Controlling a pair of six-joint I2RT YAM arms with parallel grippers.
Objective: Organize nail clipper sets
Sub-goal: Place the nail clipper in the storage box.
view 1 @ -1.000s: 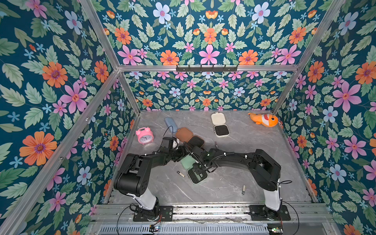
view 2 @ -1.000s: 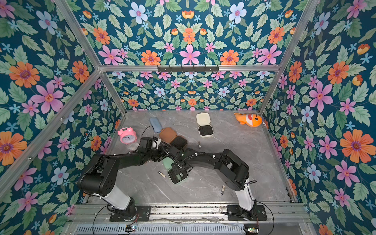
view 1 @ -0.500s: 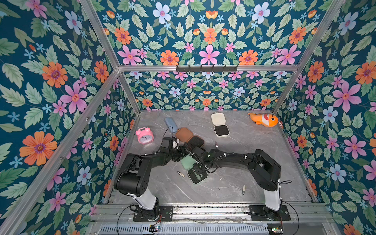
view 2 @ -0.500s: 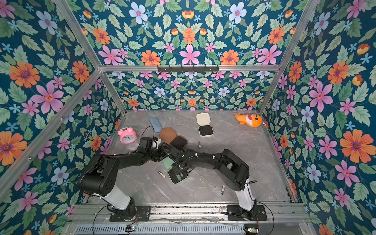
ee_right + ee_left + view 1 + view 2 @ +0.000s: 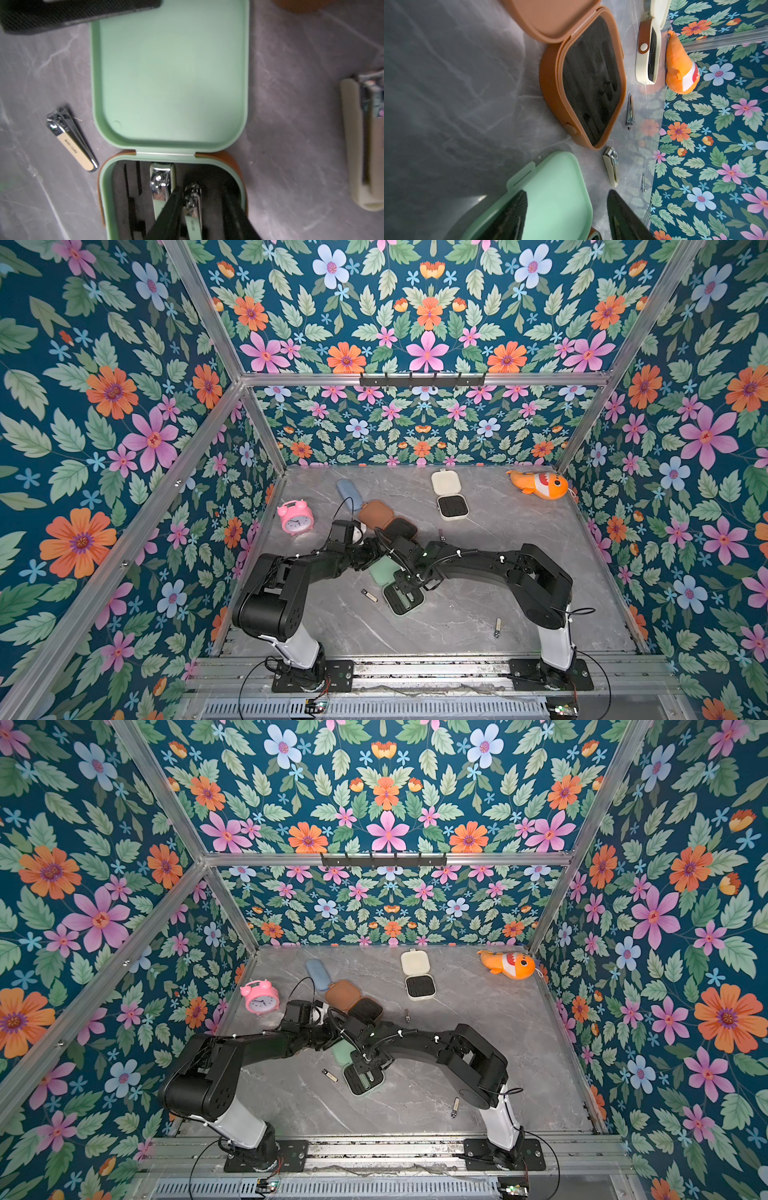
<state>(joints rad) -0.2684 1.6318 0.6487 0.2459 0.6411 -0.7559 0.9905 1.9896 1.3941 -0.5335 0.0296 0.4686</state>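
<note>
You had one clear word to read: "MANICURE", in dark capitals along the handle of the beige clipper [image 5: 70,146] lying beside the green case [image 5: 170,72]. The green clipper [image 5: 193,220] in that case carried small lettering too, but it was blurred. The pink clock [image 5: 296,517] dial was too small for you to read.

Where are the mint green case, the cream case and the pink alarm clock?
mint green case [image 5: 170,72]: right wrist view, inside of its open lid.
cream case [image 5: 445,482]: a top view, on its open lid.
pink alarm clock [image 5: 296,521]: a top view, on its dial.
</note>
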